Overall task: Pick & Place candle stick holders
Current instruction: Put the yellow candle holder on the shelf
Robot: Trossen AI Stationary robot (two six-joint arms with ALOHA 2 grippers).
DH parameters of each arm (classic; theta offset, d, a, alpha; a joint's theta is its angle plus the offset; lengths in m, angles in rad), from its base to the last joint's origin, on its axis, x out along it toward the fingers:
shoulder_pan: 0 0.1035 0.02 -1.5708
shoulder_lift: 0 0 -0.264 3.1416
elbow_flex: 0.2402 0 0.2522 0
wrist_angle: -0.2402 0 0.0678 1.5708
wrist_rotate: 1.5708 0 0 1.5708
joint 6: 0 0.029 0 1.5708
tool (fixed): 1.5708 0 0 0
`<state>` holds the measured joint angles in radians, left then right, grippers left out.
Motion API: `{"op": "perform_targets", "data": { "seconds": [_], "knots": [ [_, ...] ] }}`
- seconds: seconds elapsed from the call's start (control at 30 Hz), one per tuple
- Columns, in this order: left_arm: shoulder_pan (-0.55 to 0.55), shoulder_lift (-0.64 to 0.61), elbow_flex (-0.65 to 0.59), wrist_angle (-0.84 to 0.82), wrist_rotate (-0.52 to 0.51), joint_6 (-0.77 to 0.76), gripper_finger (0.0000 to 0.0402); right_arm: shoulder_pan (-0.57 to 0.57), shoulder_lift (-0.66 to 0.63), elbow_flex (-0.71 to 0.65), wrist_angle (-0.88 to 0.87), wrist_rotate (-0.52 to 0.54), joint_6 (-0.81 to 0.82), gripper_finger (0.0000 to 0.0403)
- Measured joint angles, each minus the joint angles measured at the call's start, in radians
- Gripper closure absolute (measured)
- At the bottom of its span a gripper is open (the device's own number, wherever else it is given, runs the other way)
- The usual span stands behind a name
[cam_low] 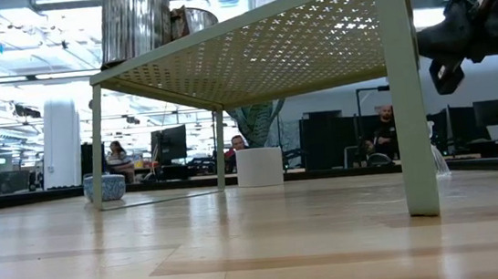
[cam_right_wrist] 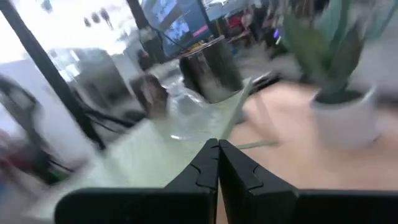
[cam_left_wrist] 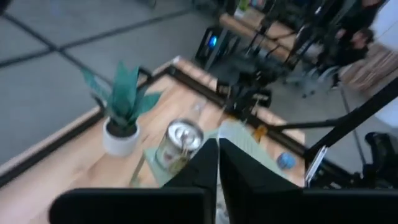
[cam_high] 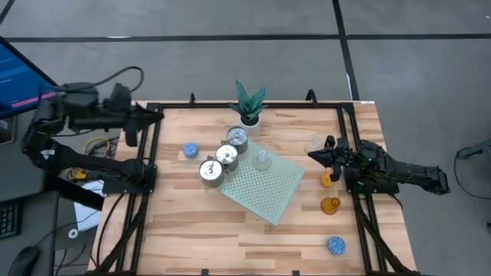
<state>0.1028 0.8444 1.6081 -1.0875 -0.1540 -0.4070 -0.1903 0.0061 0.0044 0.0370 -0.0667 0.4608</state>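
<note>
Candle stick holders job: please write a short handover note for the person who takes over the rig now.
Left end effector: shut, empty, raised at the table's left edge.
Right end effector: shut, empty, over the table's right side, near a faint clear glass holder.
On the green stand: three silver holders and one clear glass holder.
Off the stand: blue holder to its left; orange holder, amber holder and second blue holder to its right.
The plant stands behind the stand.
Left, if the stand is the goal: the holders off it.
</note>
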Motion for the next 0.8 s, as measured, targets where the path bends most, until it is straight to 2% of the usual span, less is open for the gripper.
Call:
{"op": "perform_targets", "data": {
  "seconds": [0.07, 0.2, 0.33, 0.43, 0.6, 0.7, 0.8],
  "knots": [
    [0.000, -0.020, 0.000, 0.018, -0.014, 0.016, 0.0391, 0.004, 0.000, 0.001, 0.013, -0.003, 0.189, 0.0403],
    [0.000, -0.060, 0.000, 0.027, -0.025, 0.036, 0.0397, 0.004, 0.000, 0.008, 0.038, 0.111, 0.460, 0.0403],
    [0.000, -0.101, -0.027, 0.038, -0.025, 0.036, 0.0396, 0.005, 0.000, 0.010, 0.097, 0.116, 0.673, 0.0403],
    [0.000, -0.133, -0.060, 0.049, -0.025, 0.036, 0.0397, 0.007, -0.001, 0.011, 0.100, 0.094, 0.752, 0.0403],
    [0.000, -0.199, -0.137, 0.091, -0.025, 0.034, 0.0396, 0.042, 0.001, 0.012, 0.135, -0.051, 0.867, 0.0403],
    [0.000, -0.238, -0.187, 0.123, -0.025, 0.033, 0.0396, 0.099, 0.001, 0.013, 0.282, -0.063, 0.862, 0.0403],
    [0.000, -0.268, -0.237, 0.166, -0.025, 0.032, 0.0397, 0.165, 0.001, 0.015, 0.469, -0.034, 0.779, 0.0403]
  ]
}}
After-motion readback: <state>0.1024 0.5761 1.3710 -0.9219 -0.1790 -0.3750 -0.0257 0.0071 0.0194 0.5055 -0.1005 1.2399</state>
